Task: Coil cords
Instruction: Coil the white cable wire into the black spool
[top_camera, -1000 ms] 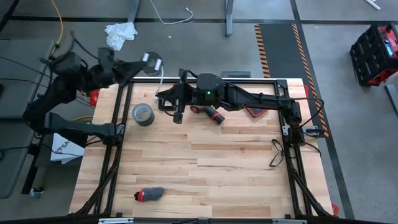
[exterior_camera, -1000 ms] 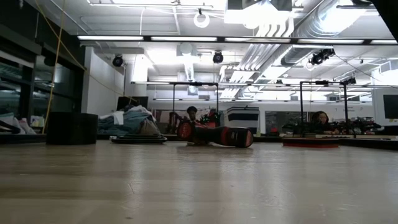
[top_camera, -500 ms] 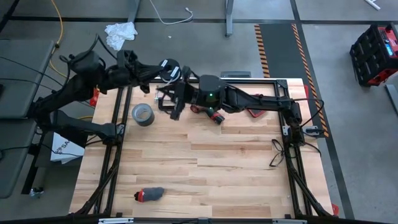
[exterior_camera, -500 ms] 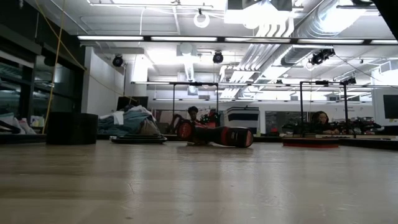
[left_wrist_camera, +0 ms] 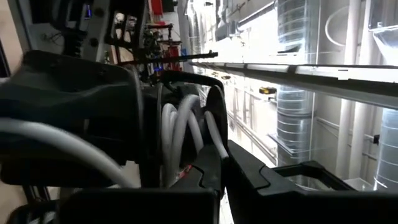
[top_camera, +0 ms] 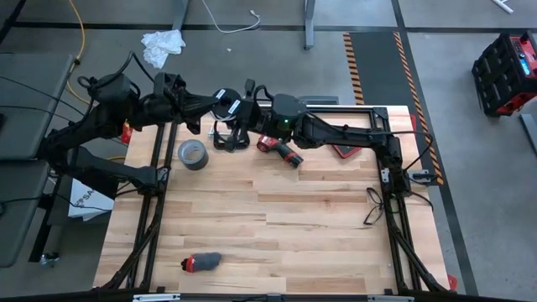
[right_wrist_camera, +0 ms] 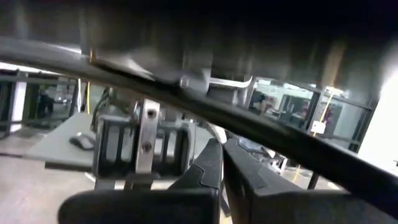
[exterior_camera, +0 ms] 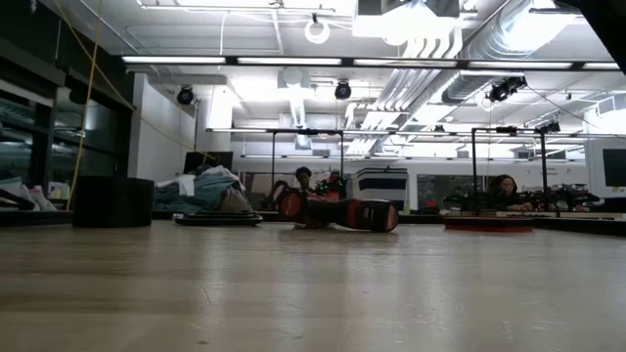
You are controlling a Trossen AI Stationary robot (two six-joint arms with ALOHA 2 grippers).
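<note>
Pale wood table (top_camera: 277,226), grey tape roll (top_camera: 192,153), red-and-black tool (top_camera: 279,151), white cable (left_wrist_camera: 186,134), black arms

**An open robotics lab**

Ceiling strip lights (exterior_camera: 225,61) and exposed ducts (exterior_camera: 469,59) are stretching over a wide hall. Far behind the wooden table (top_camera: 277,218), people are sitting at workstations, and hazard striping (top_camera: 357,59) is marking the concrete floor.
</note>
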